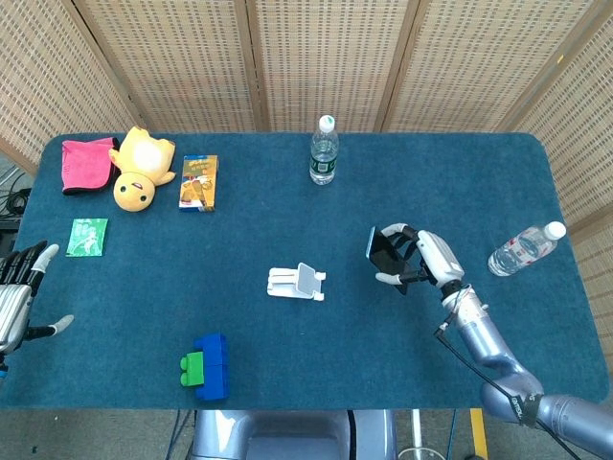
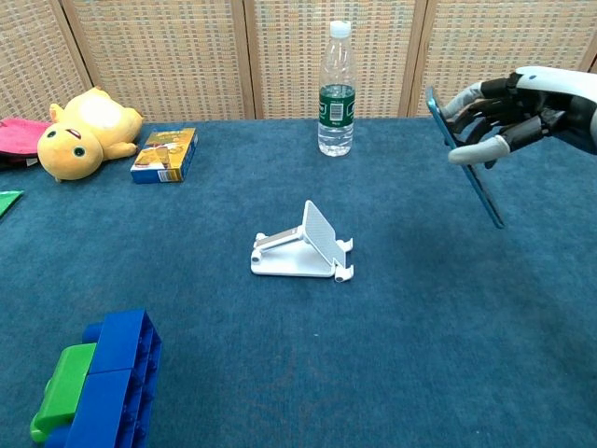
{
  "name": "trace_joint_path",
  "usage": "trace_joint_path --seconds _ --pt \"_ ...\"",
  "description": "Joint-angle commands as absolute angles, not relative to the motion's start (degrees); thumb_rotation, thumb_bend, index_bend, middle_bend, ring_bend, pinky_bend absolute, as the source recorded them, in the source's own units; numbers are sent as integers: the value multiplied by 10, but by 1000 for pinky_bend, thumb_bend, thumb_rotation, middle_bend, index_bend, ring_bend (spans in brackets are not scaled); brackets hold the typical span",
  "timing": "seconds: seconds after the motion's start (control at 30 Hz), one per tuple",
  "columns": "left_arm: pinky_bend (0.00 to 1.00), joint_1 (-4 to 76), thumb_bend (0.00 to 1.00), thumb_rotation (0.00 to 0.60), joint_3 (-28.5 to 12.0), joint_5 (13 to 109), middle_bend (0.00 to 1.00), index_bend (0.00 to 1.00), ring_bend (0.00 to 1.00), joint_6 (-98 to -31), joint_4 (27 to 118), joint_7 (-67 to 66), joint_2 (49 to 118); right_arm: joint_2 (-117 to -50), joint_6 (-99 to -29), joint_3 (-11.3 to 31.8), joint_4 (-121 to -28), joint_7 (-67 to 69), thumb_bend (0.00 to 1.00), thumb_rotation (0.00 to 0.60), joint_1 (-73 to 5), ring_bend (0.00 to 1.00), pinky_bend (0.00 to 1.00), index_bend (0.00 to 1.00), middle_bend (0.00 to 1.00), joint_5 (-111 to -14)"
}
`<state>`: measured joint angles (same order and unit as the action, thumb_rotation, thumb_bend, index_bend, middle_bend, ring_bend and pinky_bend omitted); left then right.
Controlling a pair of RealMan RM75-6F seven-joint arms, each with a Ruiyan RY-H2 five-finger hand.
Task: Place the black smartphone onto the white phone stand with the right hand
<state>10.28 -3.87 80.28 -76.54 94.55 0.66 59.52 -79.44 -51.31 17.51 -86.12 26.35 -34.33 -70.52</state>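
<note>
Aloft, right hand (image 2: 522,107) grips black smartphone (image 2: 464,154); white phone stand (image 2: 303,245) well apart; left hand (image 1: 17,297) open.

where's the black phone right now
The black smartphone is held in the right hand, lifted above the table to the right of the white phone stand in the head view, tilted edge-on in the chest view.

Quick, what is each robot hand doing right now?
Left robot hand: open, holding nothing.
Right robot hand: holding the black smartphone above the table.
</note>
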Motion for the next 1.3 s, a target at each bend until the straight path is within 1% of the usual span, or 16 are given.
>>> trace_joint_path --seconds 0.03,0.13,0.4,0.6,0.97,1.3 --pt "0 105 0 600 -41 798 0 0 0 -762 947 12 592 -858 -544 175 -818 280 404 600 -363 496 495 447 500 -754" --pt "0 106 0 600 -42 797 0 0 0 -759 948 15 590 -896 -561 169 -782 278 402 600 -374 496 495 447 500 -773" --pt "0 110 0 600 -44 791 0 0 0 -750 947 23 586 -973 -586 165 -714 256 402 600 -400 496 495 447 500 -787" --pt "0 118 0 600 -48 774 0 0 0 -731 943 30 583 -1023 -594 173 -687 246 404 600 -420 496 495 447 500 -783" --pt "0 127 0 600 -51 758 0 0 0 -712 938 25 586 -1071 -598 173 -651 255 404 600 -433 496 495 447 500 -775" --pt "0 132 0 600 -52 750 0 0 0 -704 939 23 585 -1087 -599 169 -639 264 402 600 -436 496 495 447 500 -774"
